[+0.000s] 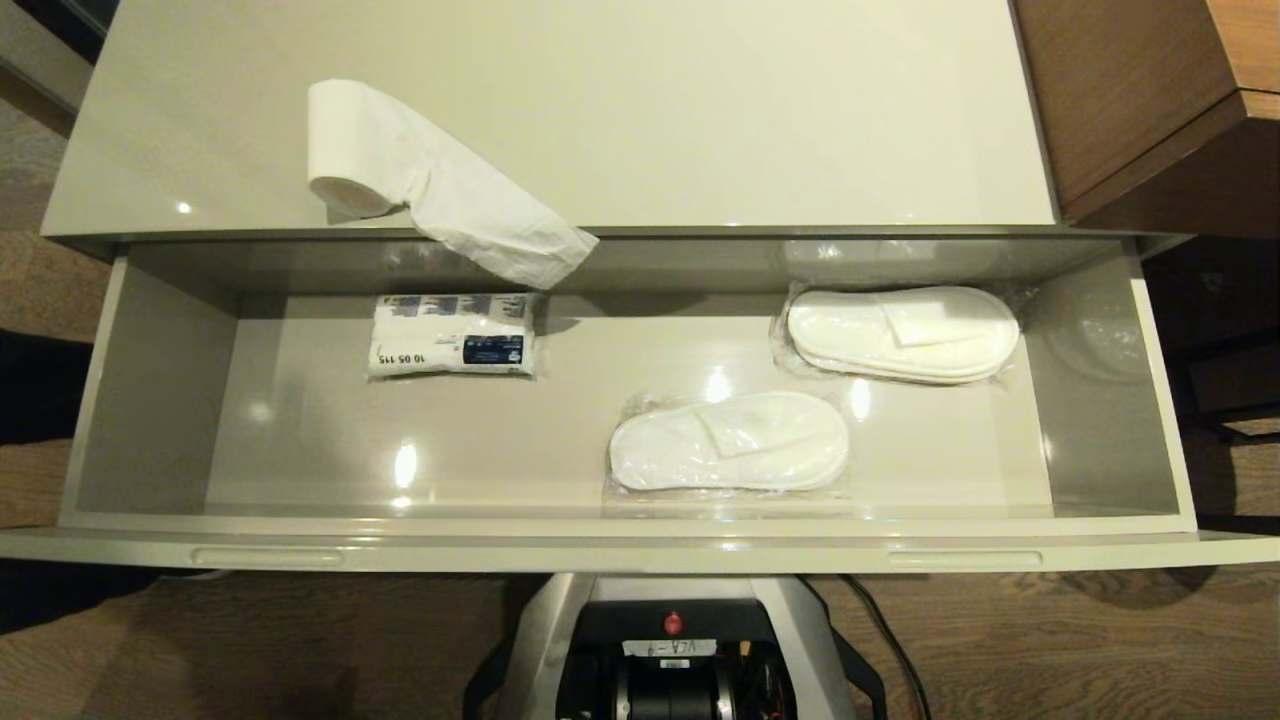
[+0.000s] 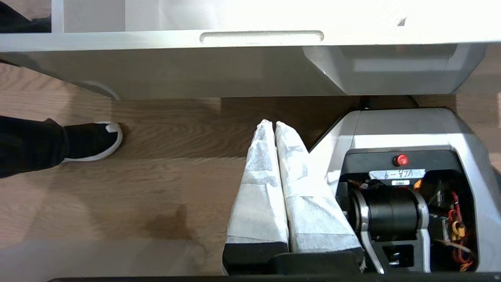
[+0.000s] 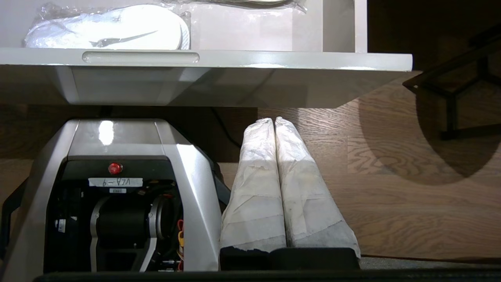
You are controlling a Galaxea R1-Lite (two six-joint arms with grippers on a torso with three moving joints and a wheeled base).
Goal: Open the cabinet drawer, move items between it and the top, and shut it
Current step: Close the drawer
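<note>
While lying crosswise, drawer's slipper pairs (image 1: pixel 729 441)

Overhead glare, perhaps overexposed drawer (image 2: pixel 156 15)

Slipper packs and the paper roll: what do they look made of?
The slipper packs look like soft white fabric, possibly nonwoven, in clear plastic film; the wrap glints and crinkles at the edges. The paper roll on the cabinet top looks like matte tissue, its loose tail creased and limp.
</note>
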